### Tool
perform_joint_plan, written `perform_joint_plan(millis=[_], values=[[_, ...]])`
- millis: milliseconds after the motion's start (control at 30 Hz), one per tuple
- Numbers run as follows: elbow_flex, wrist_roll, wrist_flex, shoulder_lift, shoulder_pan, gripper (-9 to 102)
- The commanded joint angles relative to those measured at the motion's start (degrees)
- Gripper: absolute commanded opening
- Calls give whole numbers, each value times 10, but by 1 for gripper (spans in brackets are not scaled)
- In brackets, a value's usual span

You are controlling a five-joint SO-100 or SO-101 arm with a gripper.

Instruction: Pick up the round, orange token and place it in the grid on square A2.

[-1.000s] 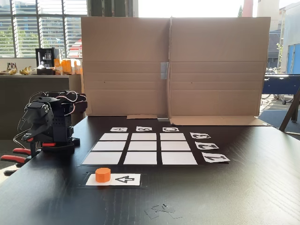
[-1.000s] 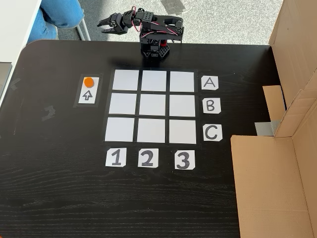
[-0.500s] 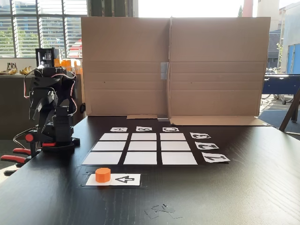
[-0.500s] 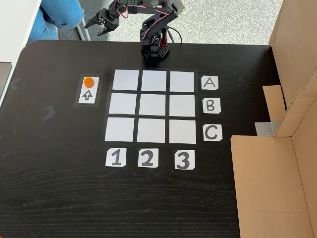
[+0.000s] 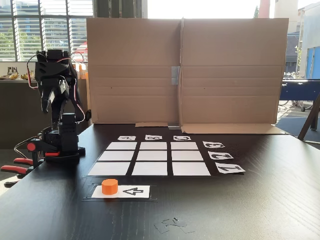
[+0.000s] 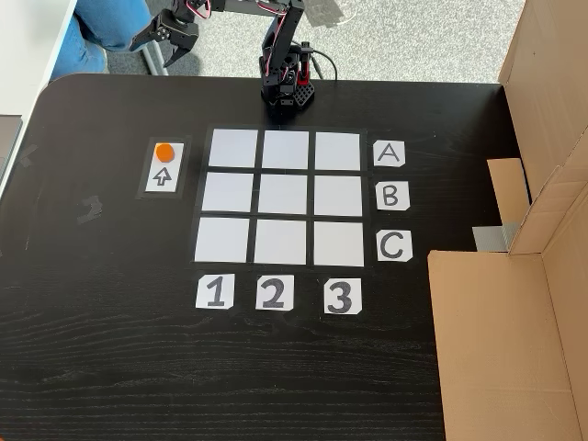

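Low front fixed view: black arm (image 5: 59, 117) stands at the table's left edge, raised and folded at the top, well above the tabletop. Gripper (image 5: 47, 102) hangs dark against the grey counter front, can't tell how far open here; nothing seen in it. Orange token (image 5: 109, 186) sits well below and to the right of the gripper, nearer the camera, on the left end of a white card w/ black arrow (image 5: 121, 191), arrow head pointing at the token. Grid (image 5: 150, 159) lies flat to the right of the arm base, beyond the token; its nine white cells are bare. Letter cards run along the far edge, number cards down the right side. Red-handled clamps (image 5: 17, 165) grip the table edge below the gripper. Cardboard wall (image 5: 185, 72) stands upright behind the grid.

Top-down fixed view: gripper (image 6: 165, 43) reaches left from the base (image 6: 287, 92), out past the table's top edge, jaws spread open, tips pointing down-left, empty. Token (image 6: 164, 152) sits below the gripper in this view, well apart, on the top end of the arrow card (image 6: 164, 168). Grid (image 6: 285, 196) lies to the right of the token. Square A2 (image 6: 286, 151), top row, middle cell, is bare, down-right of the gripper, just in front of the base. Label cards A, B, C at right, 1, 2, 3 below. A person's blue-clad leg (image 6: 110, 23) shows just left of the gripper.
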Motion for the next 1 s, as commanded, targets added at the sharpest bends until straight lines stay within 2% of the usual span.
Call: perform_joint_plan(millis=[0,200,400,567,967], values=[[-90,11,34,-49,-13,38],[-178,40,74,-127,-37,40],[-185,73,78,-185,-73,50],[-179,76,79,-228,-114,54],[-182,141,79,-296,-177,54]])
